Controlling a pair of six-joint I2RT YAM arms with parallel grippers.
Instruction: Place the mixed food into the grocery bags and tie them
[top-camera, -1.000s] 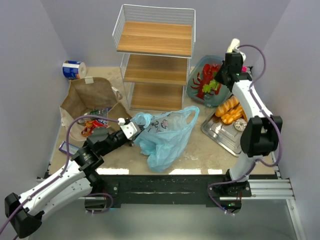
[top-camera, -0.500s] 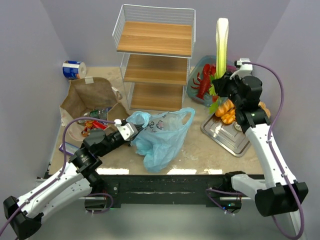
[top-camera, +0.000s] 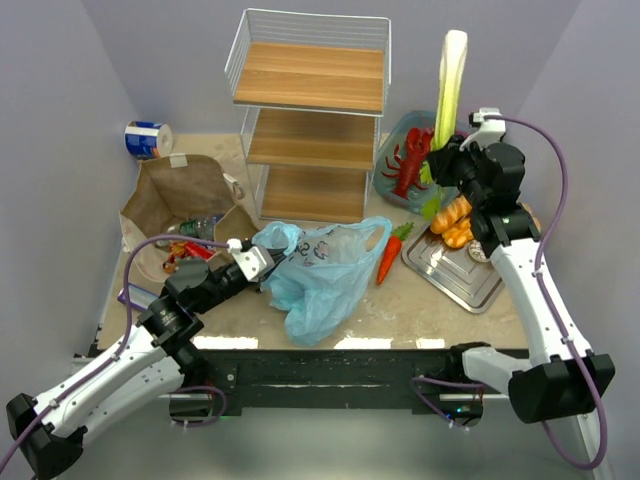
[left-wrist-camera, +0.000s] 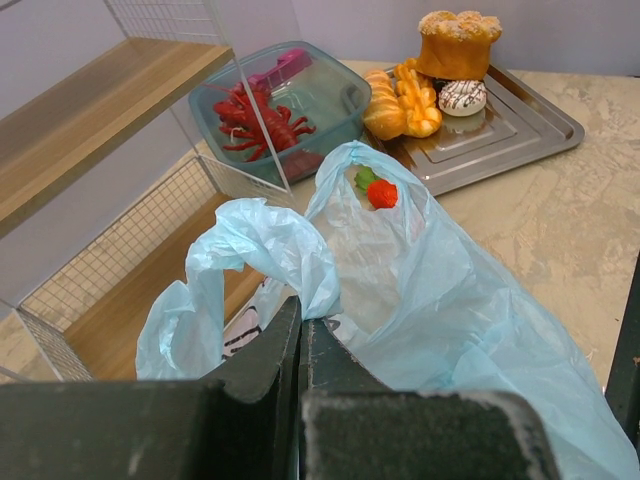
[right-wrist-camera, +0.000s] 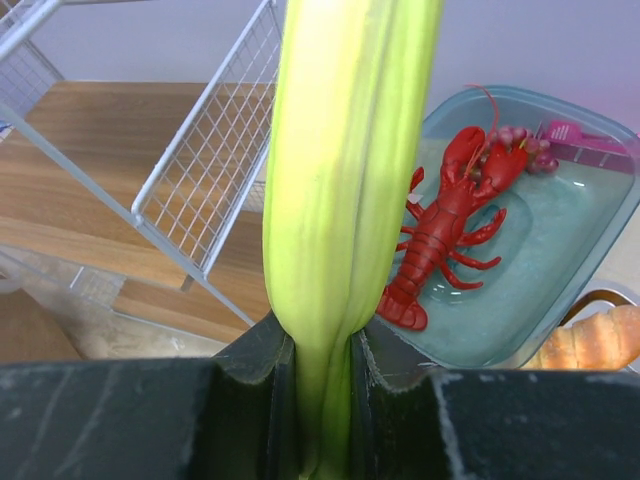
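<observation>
Clamping right fingers (right-wrist-camera: 250, 400) tight on leek (right-wrist-camera: 340, 150), upright above dish (left-wrist-camera: 345, 100) with lobster (top-camera: 410, 165), pinching left fingers (left-wrist-camera: 255, 370) closed on blue bag (top-camera: 320, 270) handle, near carrot (top-camera: 388, 255), with brown bag (top-camera: 180, 190) far left, breads (top-camera: 455, 222) on tray (top-camera: 465, 285).

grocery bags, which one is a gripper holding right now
The light-blue plastic bag, pinched at a handle loop by the left gripper. The brown paper bag stands apart at the left, touched by neither gripper.

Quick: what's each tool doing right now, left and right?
Left tool: closed, pinching a fold of the light-blue plastic bag.
Right tool: closed on the leek.
</observation>
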